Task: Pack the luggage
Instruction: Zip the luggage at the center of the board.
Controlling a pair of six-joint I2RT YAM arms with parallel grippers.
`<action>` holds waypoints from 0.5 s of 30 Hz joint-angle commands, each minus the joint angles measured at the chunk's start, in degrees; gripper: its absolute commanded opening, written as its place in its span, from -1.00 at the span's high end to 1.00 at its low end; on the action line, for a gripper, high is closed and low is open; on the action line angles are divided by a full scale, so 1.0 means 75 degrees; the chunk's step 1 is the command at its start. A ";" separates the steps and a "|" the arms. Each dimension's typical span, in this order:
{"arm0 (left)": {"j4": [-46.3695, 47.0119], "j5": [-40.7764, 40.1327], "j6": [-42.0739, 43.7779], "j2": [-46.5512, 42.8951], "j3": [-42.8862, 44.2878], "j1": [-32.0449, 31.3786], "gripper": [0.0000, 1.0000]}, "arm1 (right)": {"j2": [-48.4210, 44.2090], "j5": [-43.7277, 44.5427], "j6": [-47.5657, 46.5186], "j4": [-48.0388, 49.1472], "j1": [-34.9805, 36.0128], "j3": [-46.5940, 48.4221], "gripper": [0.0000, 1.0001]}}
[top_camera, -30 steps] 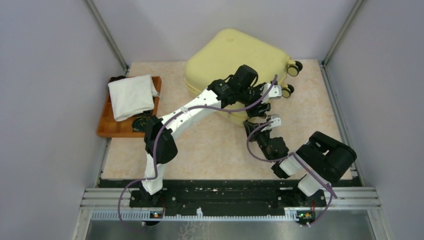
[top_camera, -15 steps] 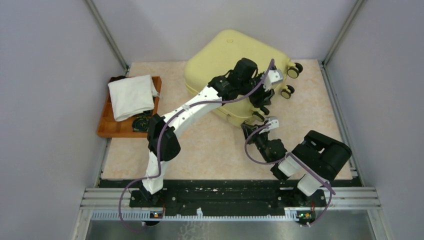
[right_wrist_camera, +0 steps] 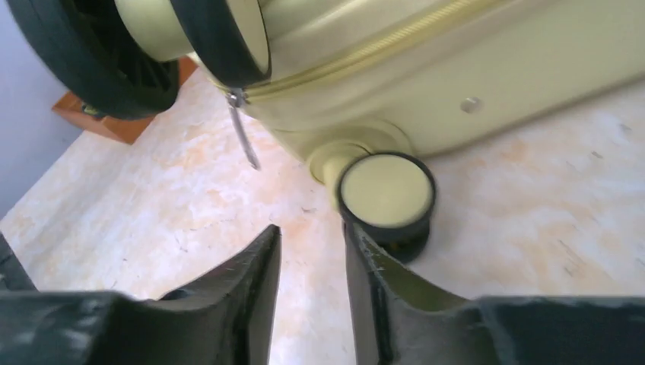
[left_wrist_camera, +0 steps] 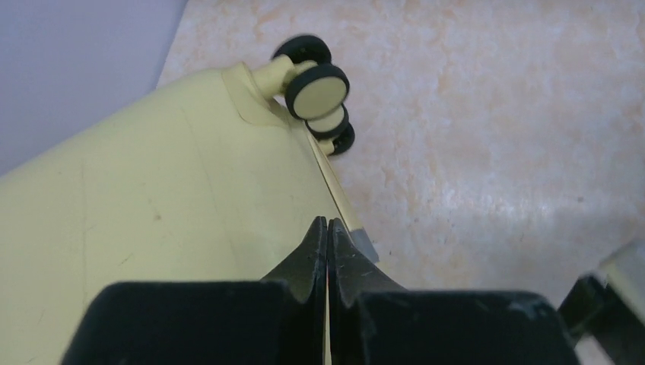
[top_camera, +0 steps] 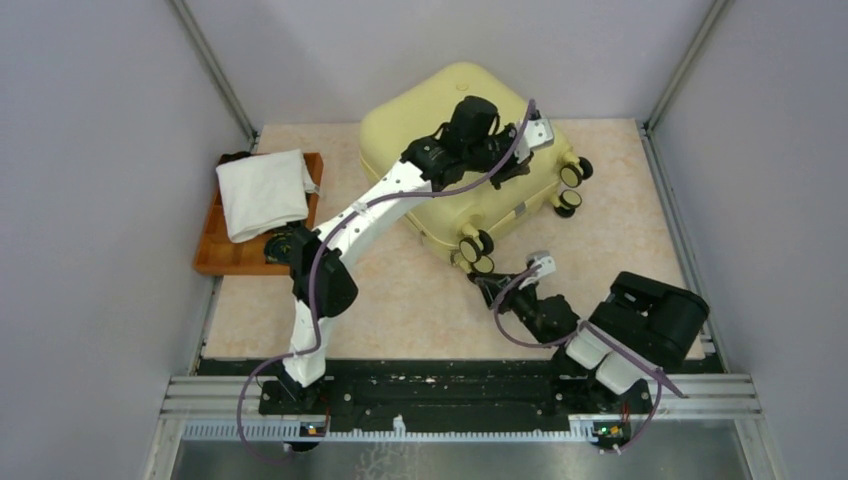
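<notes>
The luggage, a pale yellow hard-shell suitcase, lies closed and flat at the back of the table, with its wheels pointing right and toward me. My left gripper hovers over its top shell near the zipper edge; in the left wrist view the left gripper is shut with nothing between its fingers. My right gripper hovers low over the table just in front of the near wheels. In the right wrist view the right gripper stands open and empty, with one wheel beside the right finger and the zipper pull hanging above.
An orange-brown tray at the left edge holds a folded white towel and a small dark object. Grey walls close in on three sides. A metal rail runs along the near edge.
The suitcase has swung round and shifted left, bringing two wheels toward me. My left gripper has shut and moved back over the shell. My right gripper has opened and drawn back.
</notes>
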 commanded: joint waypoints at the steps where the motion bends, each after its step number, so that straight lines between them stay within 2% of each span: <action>1: -0.1863 0.1012 0.2690 -0.0786 -0.0209 0.0467 0.91 | -0.1225 0.1026 0.0607 0.0832 0.0067 -0.1151 0.12; 2: -0.2368 0.1451 0.3207 -0.0941 -0.0340 0.0677 0.70 | -0.1554 0.1108 0.0792 0.0433 0.0074 -0.1304 0.05; 5: -0.3882 0.2274 0.5021 -0.1393 -0.0673 0.1158 -0.24 | -0.2874 0.1285 0.1284 -0.1609 0.0069 -0.1429 -0.06; 6: -0.4371 0.2424 0.5908 -0.1588 -0.0861 0.1244 -0.42 | -0.3307 0.1291 0.1326 -0.2369 0.0076 -0.1351 -0.08; 8: -0.5093 0.2363 0.7500 -0.2097 -0.1480 0.1245 -0.66 | -0.4044 0.1305 0.1215 -0.3552 0.0067 -0.1153 -0.11; 11: -0.5408 0.1936 0.9024 -0.2676 -0.2430 0.1040 -0.78 | -0.4864 0.1383 0.0901 -0.4506 0.0068 -0.0947 -0.19; 12: -0.5406 0.1814 0.9284 -0.2797 -0.2730 0.0955 -0.81 | -0.5088 0.1416 0.0847 -0.4822 0.0073 -0.0863 -0.22; 13: -0.5294 0.1728 0.9391 -0.2900 -0.2966 0.0863 -0.94 | -0.5274 0.1451 0.0799 -0.5124 0.0070 -0.0808 -0.24; 15: -0.4694 0.1672 0.9348 -0.3114 -0.3474 0.0652 -0.97 | -0.5549 0.1522 0.0731 -0.5512 0.0067 -0.0752 -0.27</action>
